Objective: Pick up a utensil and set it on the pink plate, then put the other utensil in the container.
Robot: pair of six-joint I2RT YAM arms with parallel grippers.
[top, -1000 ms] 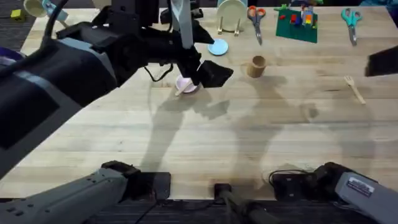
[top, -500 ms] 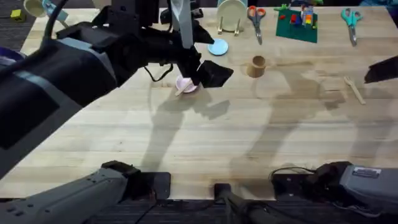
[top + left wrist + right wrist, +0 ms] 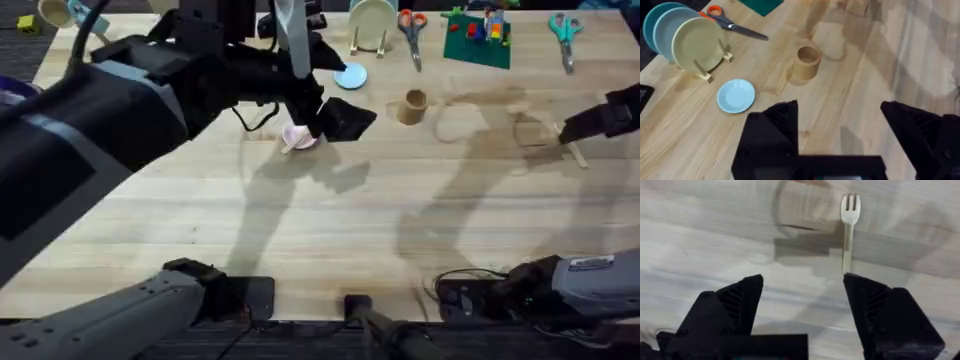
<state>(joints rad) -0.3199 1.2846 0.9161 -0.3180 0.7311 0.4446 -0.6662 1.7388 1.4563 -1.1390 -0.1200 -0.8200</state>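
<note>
While the right claw (image 3: 802, 315) hangs wide open over the worktop (image 3: 330, 220), the fork (image 3: 849, 227) lies just past it. Farther off, the left claw (image 3: 840, 135), open too, hovers near the pink plate (image 3: 297, 136) and cup (image 3: 807, 61).

Bare table (image 3: 715, 240) around fork (image 3: 849, 225) — container (image 3: 412, 105) well apart.

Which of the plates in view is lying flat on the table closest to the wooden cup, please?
The small light blue plate, lying flat beside the cup. The pale green plate stands upright in the wooden rack, and the pink plate lies farther off under the left gripper.
</note>
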